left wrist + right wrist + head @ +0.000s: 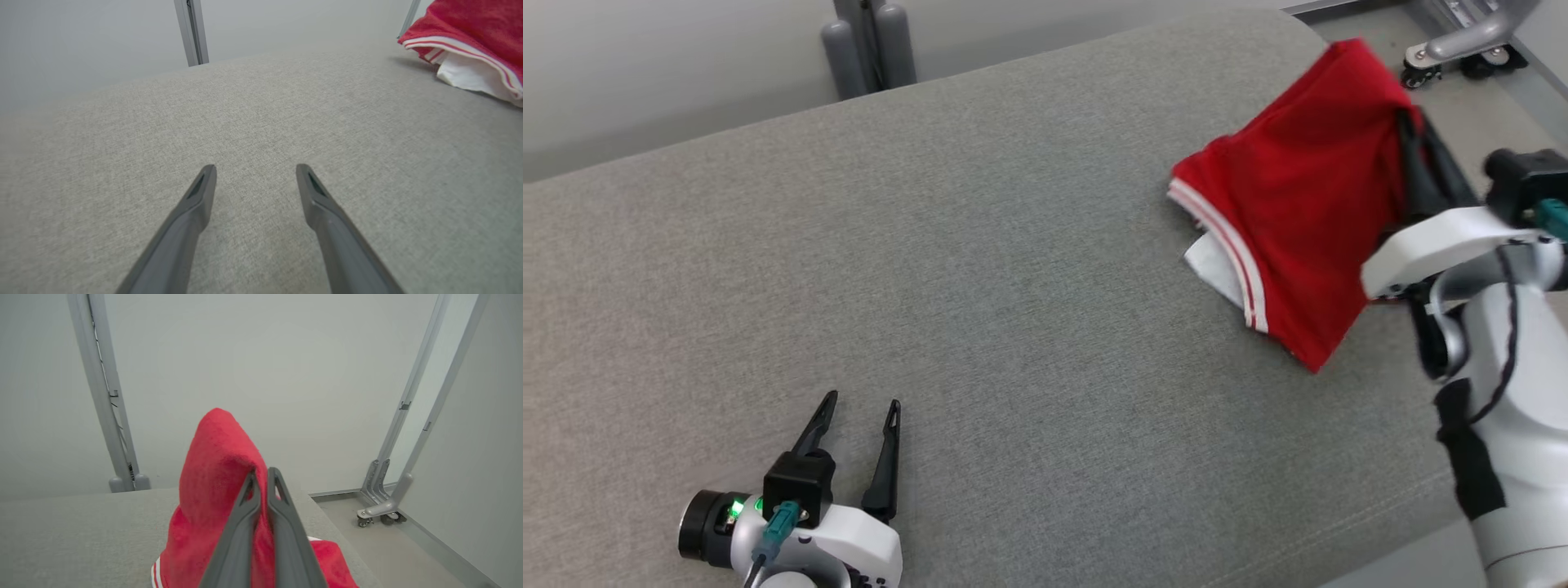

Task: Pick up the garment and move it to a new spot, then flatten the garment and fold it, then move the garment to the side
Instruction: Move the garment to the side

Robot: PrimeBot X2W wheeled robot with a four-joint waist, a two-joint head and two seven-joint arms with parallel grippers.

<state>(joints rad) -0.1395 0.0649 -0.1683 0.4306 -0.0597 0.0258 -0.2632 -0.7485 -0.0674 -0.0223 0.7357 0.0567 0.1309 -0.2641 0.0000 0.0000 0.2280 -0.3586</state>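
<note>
a: gripping red garment with right gripper, fingers pinched shut on a fold, at far right of grey surface.
b: and left gripper?
a: spread wide, holding nothing, well apart at lower left.
</note>
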